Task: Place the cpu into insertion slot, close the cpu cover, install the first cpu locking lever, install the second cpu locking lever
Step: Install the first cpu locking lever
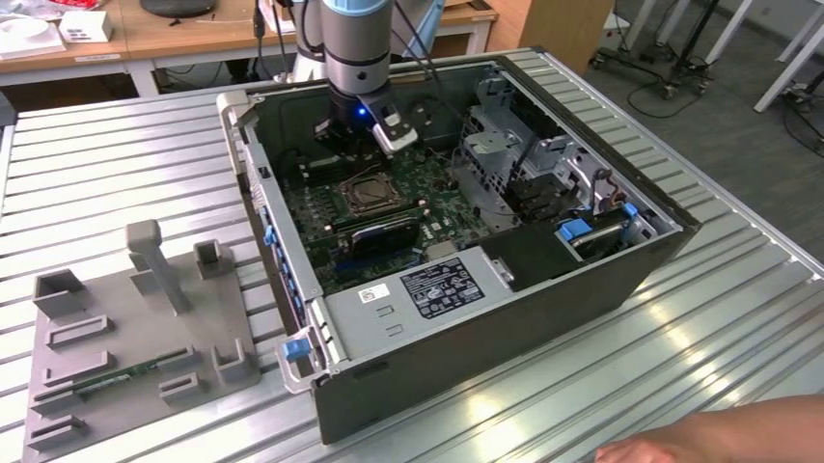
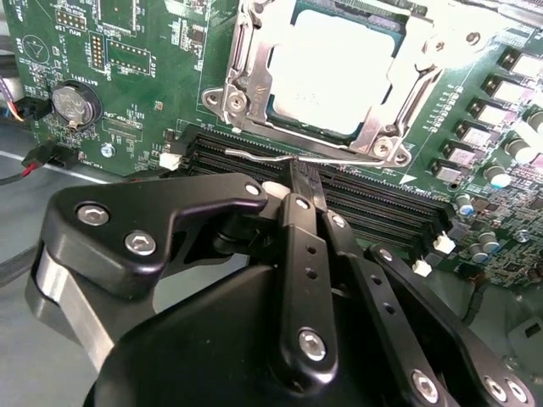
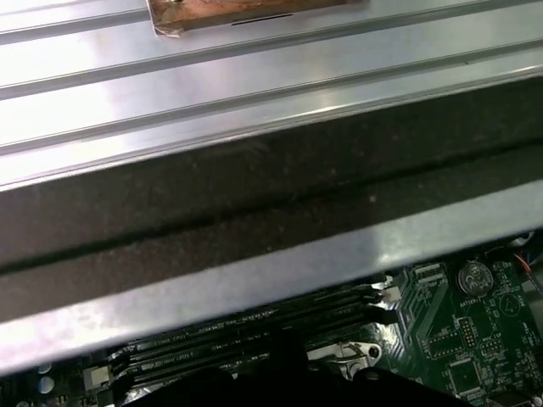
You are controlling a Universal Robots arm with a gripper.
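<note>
Chip [image 2: 335, 72] seated, cover [image 2: 248, 64] down around it; your gripper [image 2: 304, 174], pinched narrow, touches a seemingly unlatched lever [image 2: 254, 155] just beside that cover.

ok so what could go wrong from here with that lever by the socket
The gripper meets the thin locking lever only at its closed tips; the wire could slip off and spring away.
The memory slots lie right beside the tips, so a slip might scrape them.
The cpu cover sits over the cpu; if the lever fails to latch, it may be left unclamped.
</note>
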